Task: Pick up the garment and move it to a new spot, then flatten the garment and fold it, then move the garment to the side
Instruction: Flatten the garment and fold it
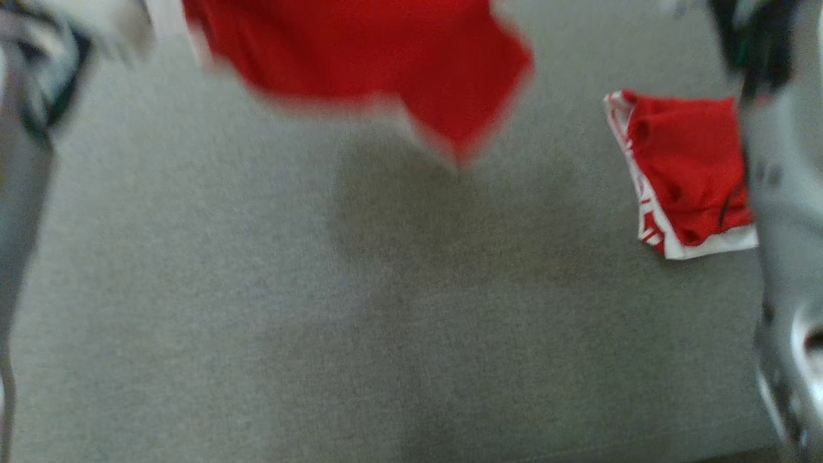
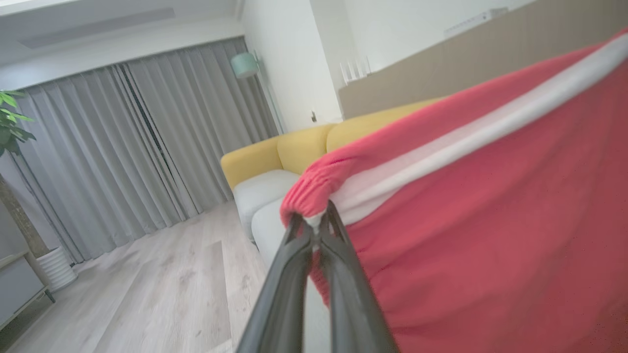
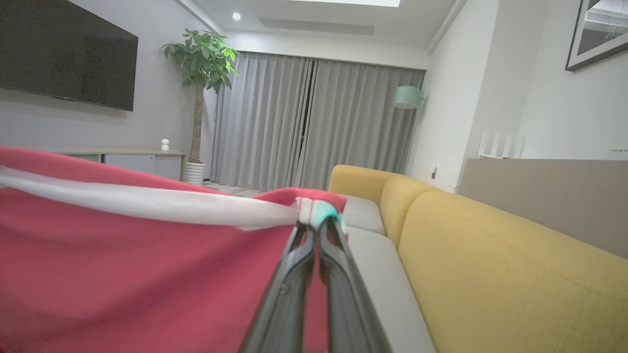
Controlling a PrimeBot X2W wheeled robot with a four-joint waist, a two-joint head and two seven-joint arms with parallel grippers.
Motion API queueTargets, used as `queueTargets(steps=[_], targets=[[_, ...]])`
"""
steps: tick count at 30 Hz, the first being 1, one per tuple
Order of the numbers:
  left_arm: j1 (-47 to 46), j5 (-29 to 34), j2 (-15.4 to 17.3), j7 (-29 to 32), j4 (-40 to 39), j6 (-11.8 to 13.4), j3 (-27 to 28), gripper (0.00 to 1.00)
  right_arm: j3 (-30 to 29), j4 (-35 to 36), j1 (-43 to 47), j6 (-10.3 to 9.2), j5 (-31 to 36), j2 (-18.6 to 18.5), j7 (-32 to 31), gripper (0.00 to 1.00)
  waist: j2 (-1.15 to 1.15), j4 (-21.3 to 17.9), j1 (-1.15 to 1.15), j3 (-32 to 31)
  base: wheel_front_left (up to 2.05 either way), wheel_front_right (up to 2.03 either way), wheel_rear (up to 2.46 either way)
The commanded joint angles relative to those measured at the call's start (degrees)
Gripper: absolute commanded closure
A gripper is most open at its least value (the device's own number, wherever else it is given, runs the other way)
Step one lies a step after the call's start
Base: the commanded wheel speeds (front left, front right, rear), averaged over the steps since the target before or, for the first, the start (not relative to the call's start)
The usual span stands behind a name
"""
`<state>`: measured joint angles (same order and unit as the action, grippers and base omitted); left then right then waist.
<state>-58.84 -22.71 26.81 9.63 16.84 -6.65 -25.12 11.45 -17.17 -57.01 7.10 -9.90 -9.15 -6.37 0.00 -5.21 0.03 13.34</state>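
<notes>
Red, white-banded garment (image 1: 386,51) hangs stretched above the grey fabric surface (image 1: 257,289), left pincer (image 2: 316,220) and right pincer (image 3: 318,223) each pinching one upper corner. Likely the moving step; next, lower it flat onto bare fabric.

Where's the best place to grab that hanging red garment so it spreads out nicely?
Probably the two ends of its white waistband, one taken from each side. The band looks like the straightest, firmest edge, so the red garment hangs spread below it. The left gripper and right gripper are shut on those ends.
</notes>
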Motion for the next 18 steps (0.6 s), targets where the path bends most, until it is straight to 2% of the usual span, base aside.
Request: queueTargets(steps=[1, 4, 8, 12, 14, 18], targets=[[-6.85, 0.17, 1.22, -2.35, 1.72, -0.24, 2.28, 1.0, -0.09, -2.26, -5.03, 0.39, 1.06, 1.32, 2.34, 1.0, 0.0, -0.07, -0.03, 6.15, 0.0, 0.0, 0.0], [-14.48, -0.14, -0.97, -7.15, 8.84, -0.55, 1.68, 1.0, -2.08, -10.31, -12.38, 0.39, 2.83, 2.45, 6.63, 1.0, 0.0, 0.83, -0.03, 9.03, 0.0, 0.0, 0.0], [-18.1, -0.48, -3.35, -12.81, 16.88, -0.75, -1.0, 1.0, -2.95, -19.91, -15.24, 0.39, 4.53, 3.78, 10.52, 1.0, 0.0, 1.92, -0.03, 11.04, 0.0, 0.0, 0.0], [-15.89, -2.53, -4.9, -16.77, 21.79, -0.81, -6.93, 1.0, -1.06, -28.19, -13.01, 0.39, 5.53, 3.44, 11.86, 1.0, 0.0, 2.98, -0.03, 11.94, 0.0, 0.0, 0.0], [-14.69, -3.03, -4.89, -17.62, 22.67, -0.81, -8.85, 1.0, -0.25, -30.11, -12.02, 0.39, 5.65, 3.08, 11.7, 1.0, 0.0, 3.22, -0.03, 11.91, 0.0, 0.0, 0.0], [-8.85, -5.44, -4.0, -20.69, 24.83, -0.82, -16.31, 1.0, 6.09, -36.43, -7.69, 0.39, 4.87, 1.32, 9.43, 1.0, 0.0, 3.66, -0.03, 10.96, 0.0, 0.0, 0.0]])
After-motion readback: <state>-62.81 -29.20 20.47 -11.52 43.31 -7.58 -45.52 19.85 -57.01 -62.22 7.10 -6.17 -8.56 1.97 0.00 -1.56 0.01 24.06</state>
